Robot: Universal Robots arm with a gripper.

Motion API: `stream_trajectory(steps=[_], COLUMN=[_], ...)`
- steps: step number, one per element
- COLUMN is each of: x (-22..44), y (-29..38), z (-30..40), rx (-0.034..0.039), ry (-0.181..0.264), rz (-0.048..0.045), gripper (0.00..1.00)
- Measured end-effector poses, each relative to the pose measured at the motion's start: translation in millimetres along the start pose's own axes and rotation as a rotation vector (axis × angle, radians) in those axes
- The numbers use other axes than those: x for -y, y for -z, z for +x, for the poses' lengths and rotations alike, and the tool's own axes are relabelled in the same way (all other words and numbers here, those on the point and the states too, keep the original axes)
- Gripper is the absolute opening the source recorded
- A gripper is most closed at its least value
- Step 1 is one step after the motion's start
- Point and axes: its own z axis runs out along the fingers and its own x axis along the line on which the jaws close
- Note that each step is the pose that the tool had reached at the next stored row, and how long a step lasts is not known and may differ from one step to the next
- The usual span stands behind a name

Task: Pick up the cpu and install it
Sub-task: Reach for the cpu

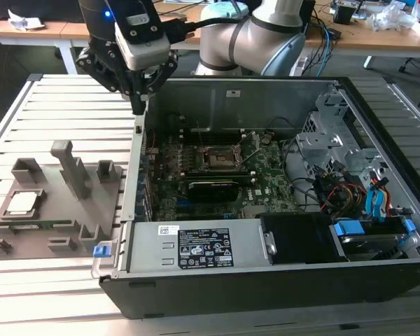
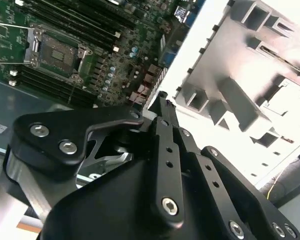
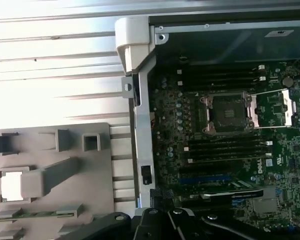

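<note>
The cpu, a small silver square with a pale rim, lies flat in a recess of the grey plastic tray at the exterior view's left. In the first wrist view the cpu is a bright square on the tray. My gripper hangs above the left wall of the open computer case, between tray and motherboard. Its fingers meet at a point, shut on nothing. The dark socket on the motherboard stands uncovered, its metal frame open, also seen in the second wrist view as the socket.
Upright grey blocks rise from the tray. The case holds a dark card, a drive cage, cables and a silver-grey power supply. All of it rests on a slatted metal table.
</note>
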Motion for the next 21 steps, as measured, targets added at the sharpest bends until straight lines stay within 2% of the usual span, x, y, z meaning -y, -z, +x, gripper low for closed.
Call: stream_trajectory(steps=[2, 4, 6, 7, 8, 10, 12, 18, 21], x=[0.8, 2.2, 3.4, 4.4, 4.8, 6.1, 6.7, 8.7, 9.5], y=[0.2, 0.6, 1.0, 1.2, 1.3, 1.6, 1.7, 1.7, 1.7], z=[10.3, 29.4, 44.7, 58.7, 63.5, 82.2, 88.7, 116.4, 126.8], rx=[0.0001, 0.0005, 0.001, 0.0016, 0.0016, 0.0018, 0.0018, 0.0018, 0.0019], ry=[0.0, 0.0, 0.0, 0.0, 0.0, 0.0, 0.0, 0.0, 0.0], rz=[0.0, 0.0, 0.0, -0.0002, -0.0001, -0.0001, -0.0001, -0.0001, -0.0001], gripper=[0.11, 0.11, 0.11, 0.11, 0.11, 0.11, 0.11, 0.11, 0.11])
